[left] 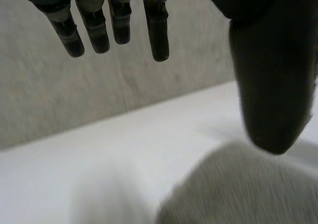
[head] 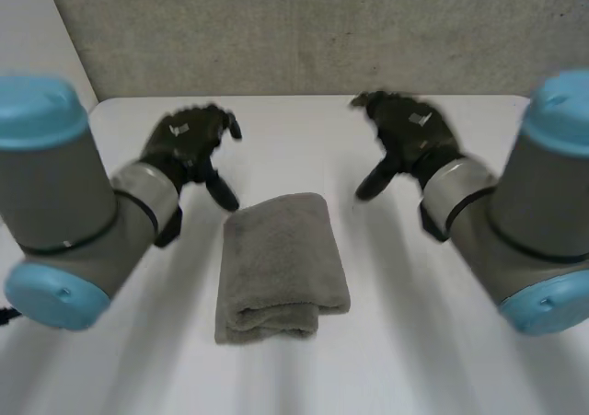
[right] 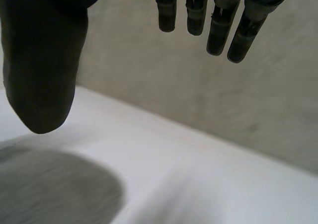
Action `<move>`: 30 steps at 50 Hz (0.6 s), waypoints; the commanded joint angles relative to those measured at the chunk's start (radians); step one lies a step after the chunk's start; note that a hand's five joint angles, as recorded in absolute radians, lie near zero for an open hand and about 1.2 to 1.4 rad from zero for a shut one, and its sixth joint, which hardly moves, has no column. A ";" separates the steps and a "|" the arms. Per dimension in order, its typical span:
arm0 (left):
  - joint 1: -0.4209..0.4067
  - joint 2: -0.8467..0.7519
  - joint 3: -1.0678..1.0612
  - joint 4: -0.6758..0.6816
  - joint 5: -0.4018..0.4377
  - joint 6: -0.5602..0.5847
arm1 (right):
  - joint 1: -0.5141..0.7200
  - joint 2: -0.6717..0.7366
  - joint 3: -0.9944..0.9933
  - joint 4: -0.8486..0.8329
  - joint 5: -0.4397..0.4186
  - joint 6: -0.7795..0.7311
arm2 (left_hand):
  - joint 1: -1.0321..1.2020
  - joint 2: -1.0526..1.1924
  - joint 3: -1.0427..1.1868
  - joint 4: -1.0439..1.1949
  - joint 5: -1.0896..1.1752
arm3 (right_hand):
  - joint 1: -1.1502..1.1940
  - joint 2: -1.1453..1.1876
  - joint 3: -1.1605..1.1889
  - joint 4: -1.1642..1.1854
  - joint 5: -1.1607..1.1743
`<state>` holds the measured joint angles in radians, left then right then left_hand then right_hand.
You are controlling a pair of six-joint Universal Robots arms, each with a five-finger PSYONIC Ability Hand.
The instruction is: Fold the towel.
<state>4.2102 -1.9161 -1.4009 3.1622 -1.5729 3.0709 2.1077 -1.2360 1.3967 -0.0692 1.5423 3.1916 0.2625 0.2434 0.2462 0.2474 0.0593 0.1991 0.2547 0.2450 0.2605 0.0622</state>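
Your white table (head: 304, 121) ran back to a grey wall, with bare surface showing on every side of the towel. The grey towel (head: 281, 268) lay folded at the middle. Your left hand (head: 189, 144) and right hand (head: 409, 134) hung apart beyond its far corners, fingers loosely spread, holding nothing.
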 commanded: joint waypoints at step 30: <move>0.119 0.117 0.137 -0.248 -0.032 -0.038 | -0.055 -0.114 -0.045 0.108 0.187 -0.133 | -0.084 -0.065 -0.068 -0.069 -0.056 | -0.025 -0.080 -0.070 -0.086 -0.062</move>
<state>4.3261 -1.8017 -1.2654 2.9144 -1.6047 3.0342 2.0684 -1.3468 1.3521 0.0379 1.7275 3.0409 0.2625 0.2428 0.2458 0.2474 0.0592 0.1991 0.2522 0.2450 0.2605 0.0622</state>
